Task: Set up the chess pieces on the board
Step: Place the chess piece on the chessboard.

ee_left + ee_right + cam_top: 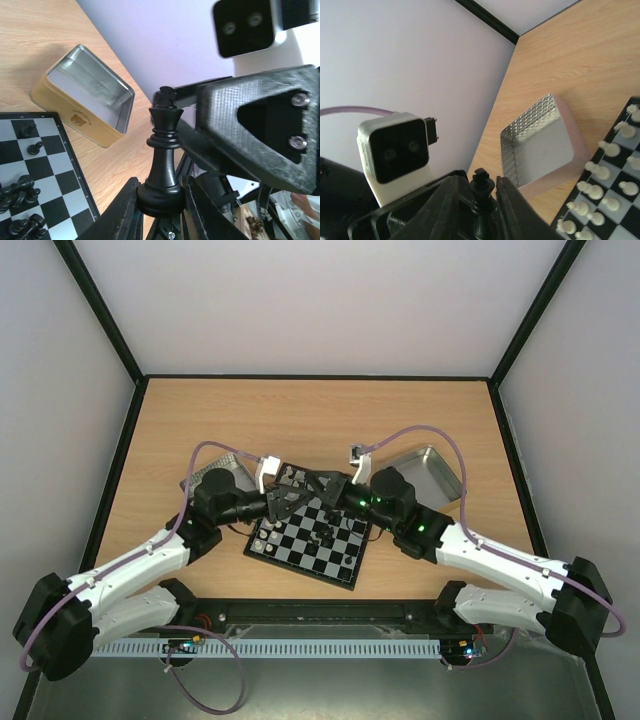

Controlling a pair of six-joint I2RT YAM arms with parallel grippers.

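A black king (165, 145) is held in the air over the far edge of the board (300, 562). My left gripper (161, 192) is shut on the king's round base. My right gripper (482, 186) meets it from the other side, with its fingers close on either side of the king's head (481, 192); I cannot tell whether they touch it. In the top view the two grippers (298, 498) (322, 490) meet tip to tip. Black pieces (20, 187) lie and stand on the board's near squares (50, 170). White pieces (600, 172) stand in rows on the board (620, 205).
A silver tray (425, 472) lies right of the board and shows as a gold-walled tin in the left wrist view (85, 95). A second mesh-walled tray (225, 468) lies left of the board, also in the right wrist view (545, 150). Walls ring the wooden table.
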